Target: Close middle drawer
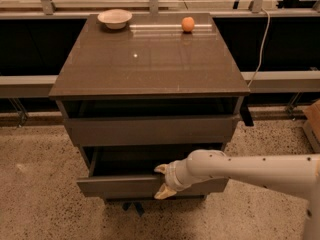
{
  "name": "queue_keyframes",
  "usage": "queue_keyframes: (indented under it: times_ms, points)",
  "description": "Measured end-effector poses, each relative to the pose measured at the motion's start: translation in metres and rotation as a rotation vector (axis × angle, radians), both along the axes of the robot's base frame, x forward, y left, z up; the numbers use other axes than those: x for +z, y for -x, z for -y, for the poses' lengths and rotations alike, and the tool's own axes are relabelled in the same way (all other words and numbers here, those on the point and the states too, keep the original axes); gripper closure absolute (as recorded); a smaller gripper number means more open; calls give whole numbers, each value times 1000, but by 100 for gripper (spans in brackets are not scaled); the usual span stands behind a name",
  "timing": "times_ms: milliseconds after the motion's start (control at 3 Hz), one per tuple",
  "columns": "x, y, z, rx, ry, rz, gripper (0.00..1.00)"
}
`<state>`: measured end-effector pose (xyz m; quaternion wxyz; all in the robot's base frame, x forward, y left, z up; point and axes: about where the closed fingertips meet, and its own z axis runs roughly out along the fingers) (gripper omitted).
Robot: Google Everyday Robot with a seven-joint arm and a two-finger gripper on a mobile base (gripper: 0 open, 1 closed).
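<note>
Gripper (163, 181): jaws spread, holding nothing, against the front panel of the middle drawer (120, 185), which is pulled well out. Just above the jaws, the upper drawer (150, 130) sits slightly out. On the surface (150, 64) beyond: bowl (115, 18), orange (188, 24).

The grey-brown middle drawer (115, 186) stands pulled out, spread pincer (161, 182) at its narrow front.

Arm (250, 170): smooth white tube with small dark dots, ribbed wrist collar, tan-fingered gripper (163, 181), fingers apart, at the middle drawer (120, 186) front, near centre.
</note>
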<state>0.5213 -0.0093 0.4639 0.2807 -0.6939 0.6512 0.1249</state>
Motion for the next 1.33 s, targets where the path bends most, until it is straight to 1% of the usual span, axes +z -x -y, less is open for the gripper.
queue_keyframes:
  times_ms: [333,667,1000,1333]
  points:
    - [6,31,-21,19,-186,-48,64]
    - [6,52,-25,19,-413,-69,87]
    - [-34,65,1,-51,-552,-107,100]
    - [-92,73,-3,-103,-680,-206,100]
